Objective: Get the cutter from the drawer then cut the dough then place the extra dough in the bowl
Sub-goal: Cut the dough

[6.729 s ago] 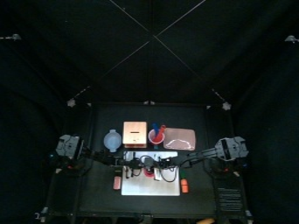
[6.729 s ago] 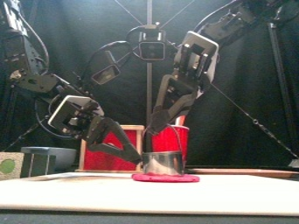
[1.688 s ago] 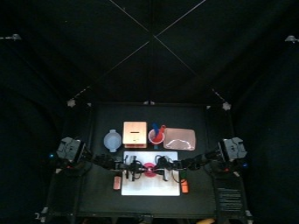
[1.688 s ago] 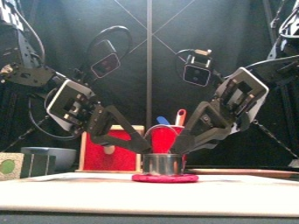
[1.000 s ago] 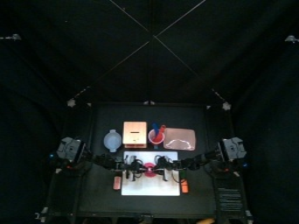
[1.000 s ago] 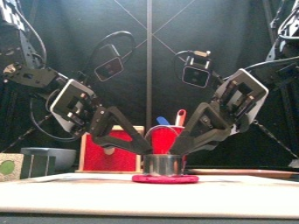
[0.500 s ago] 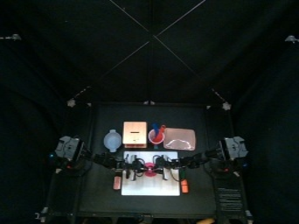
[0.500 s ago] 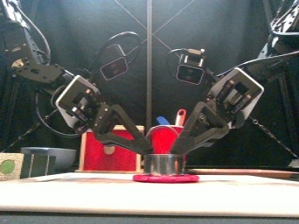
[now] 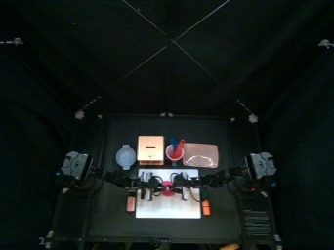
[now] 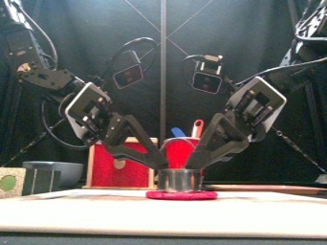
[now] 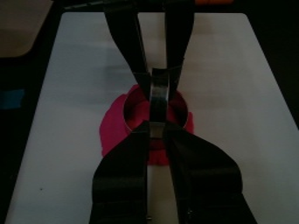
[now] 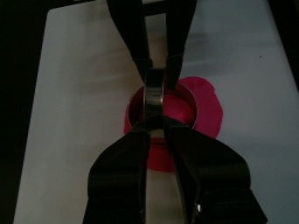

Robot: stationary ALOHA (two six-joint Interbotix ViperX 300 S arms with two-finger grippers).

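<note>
Both left gripper [image 11: 162, 129] and right gripper [image 12: 160, 122] clenched on cutter [image 10: 179, 179]; dough [image 10: 179, 194] mid board [image 11: 82, 105].

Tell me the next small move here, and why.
Probably press the cutter straight down with both grippers. The left gripper and right gripper pinch its handle from opposite sides, it stands on the dough on the white board, and the dough around it looks uncut.

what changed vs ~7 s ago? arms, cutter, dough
The right end effector swung from a steep, near-centre approach out to the right; it now meets the cutter low from that side, mirroring the left end effector, which dropped a little. The cutter, dough and white board stayed put.
</note>
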